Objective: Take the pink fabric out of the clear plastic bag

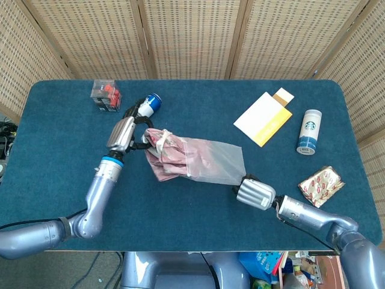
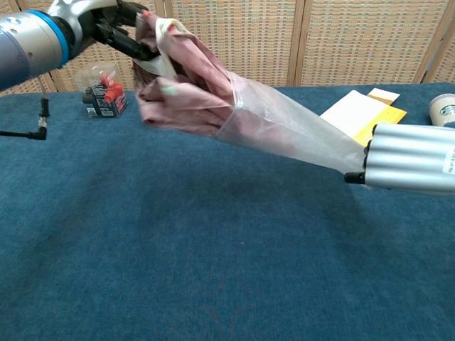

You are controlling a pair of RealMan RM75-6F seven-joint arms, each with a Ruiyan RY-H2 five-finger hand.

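The pink fabric (image 1: 167, 158) hangs half out of the clear plastic bag (image 1: 219, 162), bunched at the bag's left mouth. My left hand (image 1: 125, 133) grips the fabric's upper left end and holds it above the table. In the chest view that left hand (image 2: 106, 20) sits at the top left with the fabric (image 2: 181, 89) drooping below it. My right hand (image 1: 255, 194) pinches the bag's closed right end; in the chest view the right hand (image 2: 412, 160) holds the stretched bag (image 2: 298, 135) taut.
A blue can (image 1: 150, 103) lies just behind my left hand. A clear box with red parts (image 1: 106, 96) stands at the back left. A white and yellow envelope (image 1: 263, 118), a Starbucks can (image 1: 309, 132) and a patterned packet (image 1: 321, 186) lie on the right.
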